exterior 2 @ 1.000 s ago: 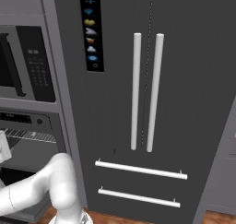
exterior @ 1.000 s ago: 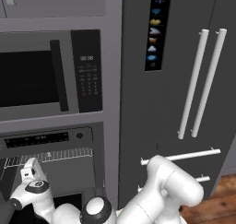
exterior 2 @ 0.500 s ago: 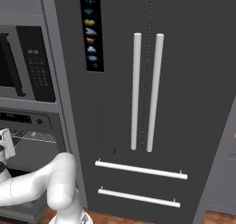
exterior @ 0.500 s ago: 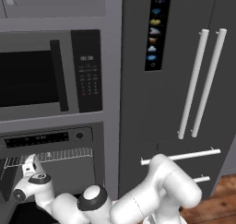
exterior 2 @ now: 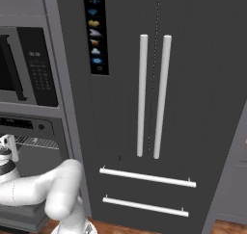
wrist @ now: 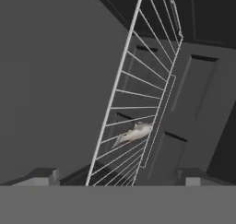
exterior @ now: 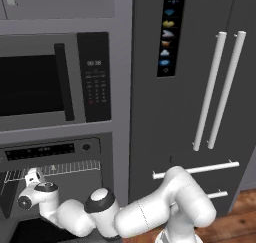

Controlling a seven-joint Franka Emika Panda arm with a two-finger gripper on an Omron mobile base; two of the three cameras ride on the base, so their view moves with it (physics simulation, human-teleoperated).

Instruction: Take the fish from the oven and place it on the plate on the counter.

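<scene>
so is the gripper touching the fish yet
Apart. In the hand view the fish lies on the wire rack inside the oven, well beyond the open gripper, with bare rack wires between the fingertips and the fish.

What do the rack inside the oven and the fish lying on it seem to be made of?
The rack looks like thin metal wire with a pale finish: straight parallel rods in a frame, see-through between them. The fish looks like real fish with smooth silvery-grey skin, though the rendering leaves that open.
</scene>
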